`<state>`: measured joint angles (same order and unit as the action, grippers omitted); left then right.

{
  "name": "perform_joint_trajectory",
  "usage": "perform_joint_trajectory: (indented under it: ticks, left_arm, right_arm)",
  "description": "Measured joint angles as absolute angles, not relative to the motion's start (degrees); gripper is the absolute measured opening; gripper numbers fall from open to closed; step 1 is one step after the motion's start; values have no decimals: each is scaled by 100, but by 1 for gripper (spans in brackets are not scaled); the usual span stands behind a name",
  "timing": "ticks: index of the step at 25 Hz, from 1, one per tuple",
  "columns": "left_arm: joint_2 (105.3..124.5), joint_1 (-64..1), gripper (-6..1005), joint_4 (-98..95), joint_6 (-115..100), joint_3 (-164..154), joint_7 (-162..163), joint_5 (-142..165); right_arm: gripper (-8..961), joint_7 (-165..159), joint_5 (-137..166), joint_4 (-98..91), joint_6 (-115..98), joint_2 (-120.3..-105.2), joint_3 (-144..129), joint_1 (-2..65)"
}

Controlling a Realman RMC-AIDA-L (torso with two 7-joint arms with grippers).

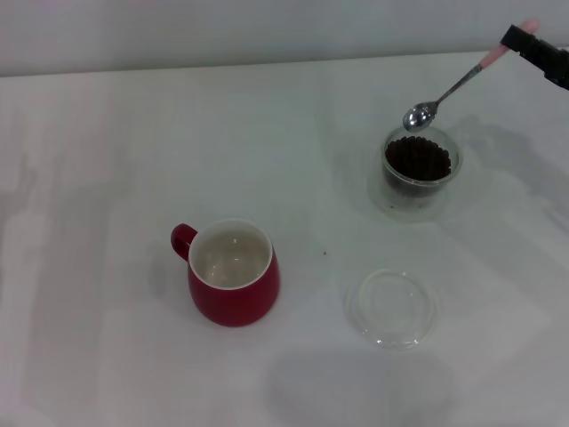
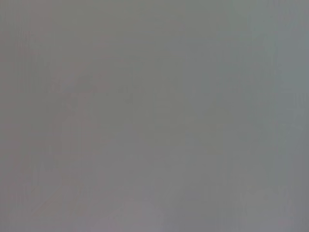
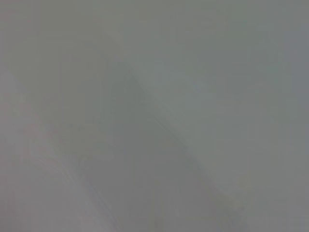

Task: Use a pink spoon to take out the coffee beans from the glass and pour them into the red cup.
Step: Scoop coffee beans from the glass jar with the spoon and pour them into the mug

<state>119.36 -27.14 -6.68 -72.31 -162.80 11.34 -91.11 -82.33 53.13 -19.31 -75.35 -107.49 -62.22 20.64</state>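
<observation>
- Right now my right gripper [image 1: 518,37] is clenched on the spoon [image 1: 453,87] by its pink handle, at the table's [image 1: 107,160] far right.
- I see the spoon slanting down, its bowl just above the glass [image 1: 420,171] rim.
- Beans [image 1: 417,157] fill the glass.
- My cup [image 1: 232,272] stands well apart to the left, handle facing left.
- Near the glass lies a clear dish [image 1: 391,308].
- Left gripper: out of sight.

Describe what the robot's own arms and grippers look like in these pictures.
Little shows. In the head view only the right gripper enters at the top right corner: a black, blocky, angular part with a matte finish. No cables, markings or arm links are visible. The left arm is out of sight, and both wrist views show only a featureless grey blur.
</observation>
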Motion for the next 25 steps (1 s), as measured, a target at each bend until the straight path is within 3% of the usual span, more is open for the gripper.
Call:
perform_joint_trajectory:
  ticks: [10,19,25]
  left_arm:
    - [11936,-2724,879,-685,-7097,-16277,1134,-9043]
    - [11945,-2725,879,-696,-7088,-16277,1144,-9043]
    - [11945,-2731,879,-704,-7083,-16277,1168,-9043]
  right_arm:
    - [142,-7024,5549,-2329,-7775,-10869,-6236,1797]
    - [142,-6122,5599,-2575,-7750,-11212,-6184,1565]
    - [143,-5891,5633,-2558,-7342,-11288,-6215,1551]
